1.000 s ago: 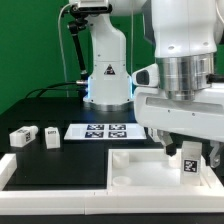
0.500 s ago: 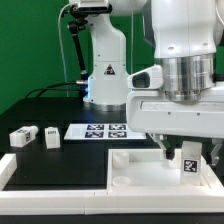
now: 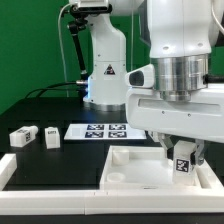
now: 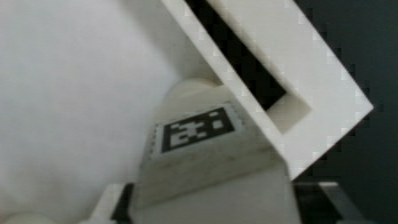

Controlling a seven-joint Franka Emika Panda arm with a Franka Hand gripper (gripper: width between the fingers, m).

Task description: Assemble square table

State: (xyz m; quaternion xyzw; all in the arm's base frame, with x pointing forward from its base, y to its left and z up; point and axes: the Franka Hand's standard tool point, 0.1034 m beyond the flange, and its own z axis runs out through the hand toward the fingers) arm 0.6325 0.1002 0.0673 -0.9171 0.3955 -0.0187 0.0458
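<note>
Presently the fingers (image 3: 168,152) are being held clenched on one leg block (image 3: 183,165), which is being pinched from both sides with its tagged face turned toward the exterior camera. In the exterior view the block's long axis is being held close to upright, running straight down out of the fingers. In the wrist view the same block (image 4: 199,135) is being shown reaching away from the fingers (image 4: 118,203) toward the floor of the square top (image 4: 71,90), close beside the raised rim.

Directly beneath the fingers, the square top (image 3: 135,170) is lying flat on the counter (image 3: 50,160) toward the exterior view's right. The held block is standing inside the rim, near the top's corner on that side. Its lower end is touching the floor of the top.

The coming move is judged to be turning on this vertical line-up, with the block's axis being aimed at its seat in that corner.

Farther out, two loose leg blocks (image 3: 22,137) (image 3: 52,136) are resting well apart from the fingers at the exterior view's left, with the marker board (image 3: 100,130) between them and the arm.
</note>
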